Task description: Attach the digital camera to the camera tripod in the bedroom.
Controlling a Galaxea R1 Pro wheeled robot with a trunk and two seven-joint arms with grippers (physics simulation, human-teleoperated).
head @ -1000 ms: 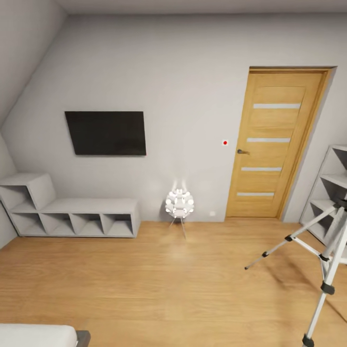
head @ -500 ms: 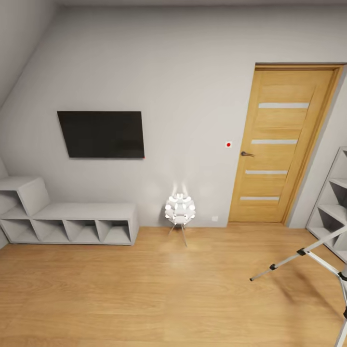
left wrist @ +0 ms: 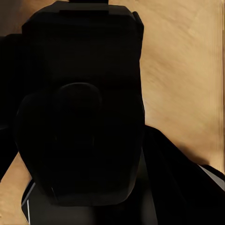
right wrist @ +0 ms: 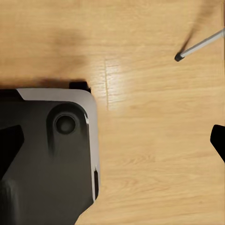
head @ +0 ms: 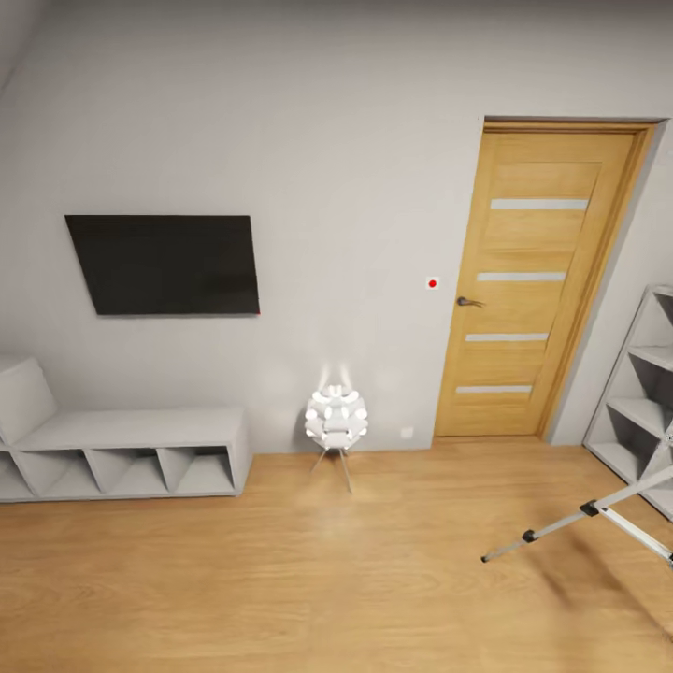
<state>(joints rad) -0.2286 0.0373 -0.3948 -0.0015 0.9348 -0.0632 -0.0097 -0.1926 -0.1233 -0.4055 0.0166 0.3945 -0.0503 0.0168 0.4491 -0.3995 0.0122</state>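
One leg and a brace: of the camera tripod (head: pixel 598 525), all the head view catches, low at its right edge, splayed over the plank floor (head: pixel 308 579).
Bedroom wall: black wall screen (head: pixel 164 264), low white cube shelf (head: pixel 121 449), glowing ball lamp on thin legs (head: pixel 336 421), wooden door (head: pixel 528 280), a red dot on a small white wall plate (head: pixel 432 282) beside it.
Right wrist view: one thin silver tripod leg tip (right wrist: pixel 199 46) over wood floor, beside the robot's grey-black body (right wrist: pixel 47 154).
Left wrist view: dark black shape (left wrist: pixel 82 108) up close; cannot tell what it is.
Writing: none legible.
Pincers: cannot tell whether either is apart or together.
Since a second ago: whole head picture has shifted, so the camera moved; less tripod in frame.
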